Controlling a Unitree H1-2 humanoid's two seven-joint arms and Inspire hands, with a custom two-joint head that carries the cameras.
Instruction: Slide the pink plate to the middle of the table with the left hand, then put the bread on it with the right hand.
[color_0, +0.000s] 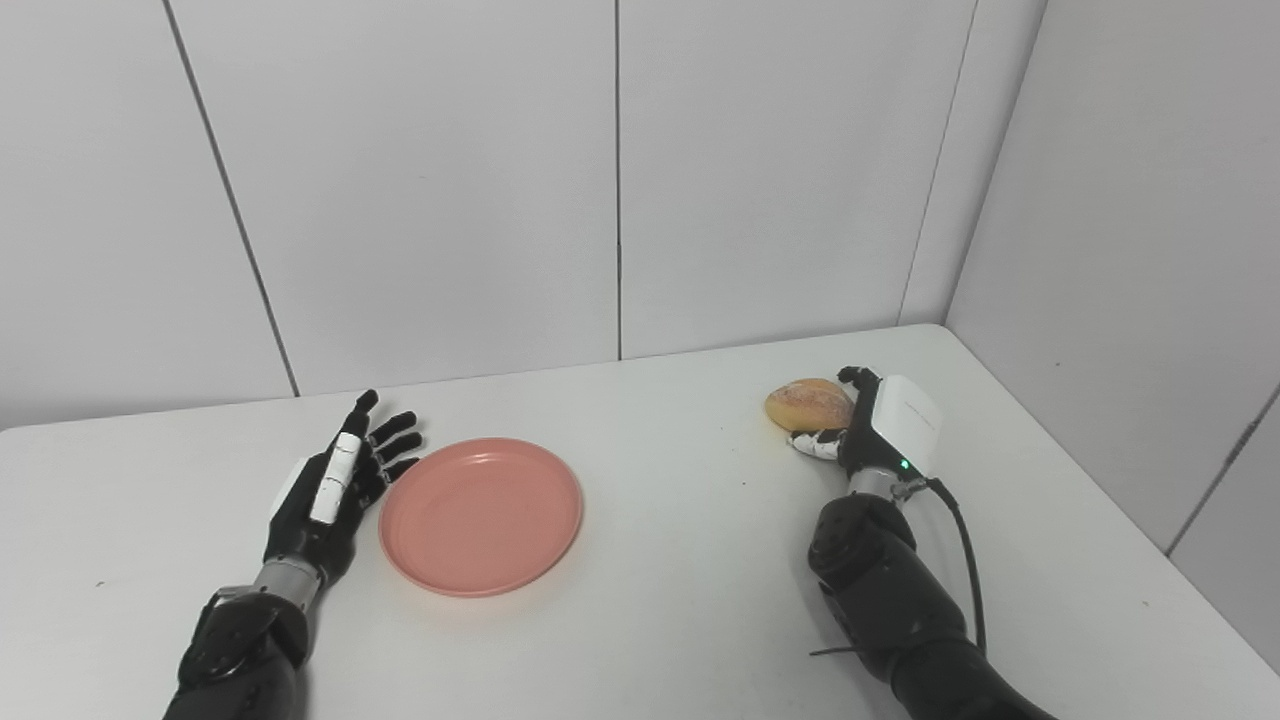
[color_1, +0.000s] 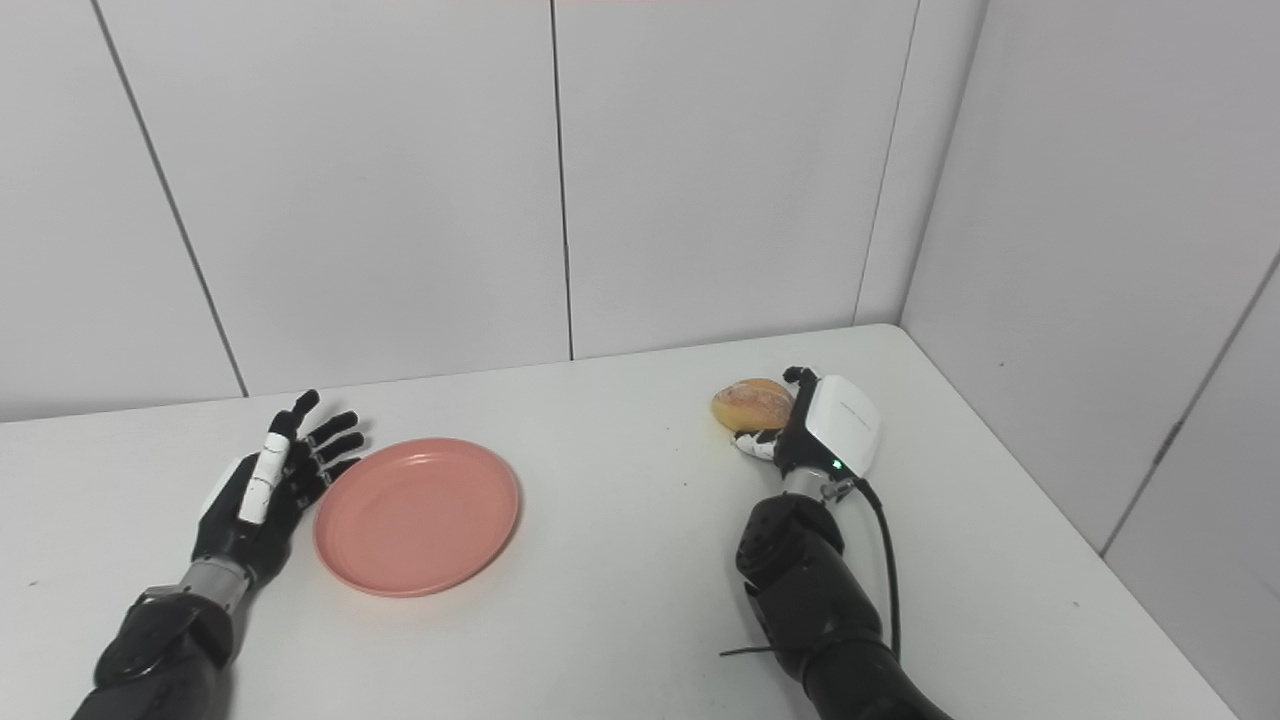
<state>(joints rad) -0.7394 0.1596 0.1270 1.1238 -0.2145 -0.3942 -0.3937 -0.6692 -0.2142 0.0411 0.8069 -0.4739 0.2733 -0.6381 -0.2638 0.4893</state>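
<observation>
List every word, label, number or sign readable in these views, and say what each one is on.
No text can be read.
White cover on the back of the right hand: a faint grey marking, too small and blurred to read; below it a green light, not a character.
Pink plate, bread, left hand, table: no markings.
</observation>
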